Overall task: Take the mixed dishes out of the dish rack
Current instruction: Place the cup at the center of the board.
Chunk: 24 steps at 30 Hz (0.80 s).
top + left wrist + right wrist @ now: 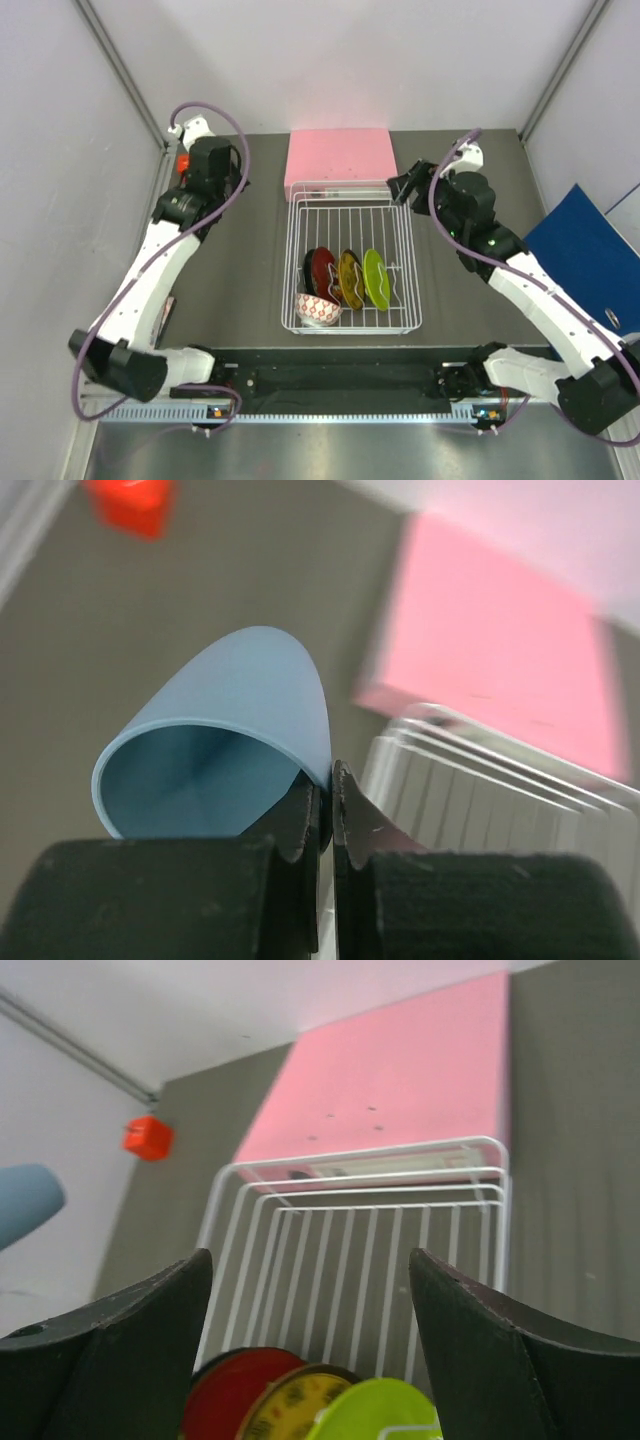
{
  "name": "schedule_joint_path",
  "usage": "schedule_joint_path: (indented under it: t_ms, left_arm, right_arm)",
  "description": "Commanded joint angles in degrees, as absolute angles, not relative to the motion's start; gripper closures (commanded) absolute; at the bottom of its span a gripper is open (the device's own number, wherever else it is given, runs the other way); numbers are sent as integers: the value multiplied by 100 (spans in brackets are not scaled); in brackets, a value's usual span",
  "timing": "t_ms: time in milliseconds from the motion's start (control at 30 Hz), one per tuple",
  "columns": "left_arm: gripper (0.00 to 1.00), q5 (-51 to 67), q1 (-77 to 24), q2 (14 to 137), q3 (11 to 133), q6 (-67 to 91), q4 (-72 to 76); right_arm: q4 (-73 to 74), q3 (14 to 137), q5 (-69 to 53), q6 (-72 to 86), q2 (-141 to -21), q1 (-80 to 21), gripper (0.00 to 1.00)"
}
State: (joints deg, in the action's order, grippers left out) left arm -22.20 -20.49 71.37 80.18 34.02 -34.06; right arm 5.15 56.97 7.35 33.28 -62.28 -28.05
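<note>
L grip [328, 780]: clamped on light blue cup [230, 700] rim, left of dish rack [345, 225]
R grip [310, 1256]: jaws wide, by rack's far-right corner

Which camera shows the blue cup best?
The left wrist view: the blue cup sits close up, its rim pinched in the left hand. The right wrist view catches only part of it at the left edge; the top view doesn't show it.

I see a dark grey surface [240, 290] boxed in by pale, evenly lit walls [340, 60]; a blue board [585, 250] sits at three o'clock.
</note>
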Motion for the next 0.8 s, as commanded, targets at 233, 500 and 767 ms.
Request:
schedule_joint_path:
  t_ms: [233, 500, 767]
  left_arm:
    - [100, -2647, -617, 9403, 8438, 3463, -4274]
    - [100, -2066, 184, 9956, 8121, 3332, -3560]
    - [100, -1705, 650, 11012, 8797, 3375, -3779]
  right_arm:
    - [1669, 5589, 1643, 2505, -5994, -3014, 24]
    - [2066, 5599, 2575, 2338, -5915, -3296, 24]
    - [2171, 5686, 2531, 2338, -5994, -3305, 24]
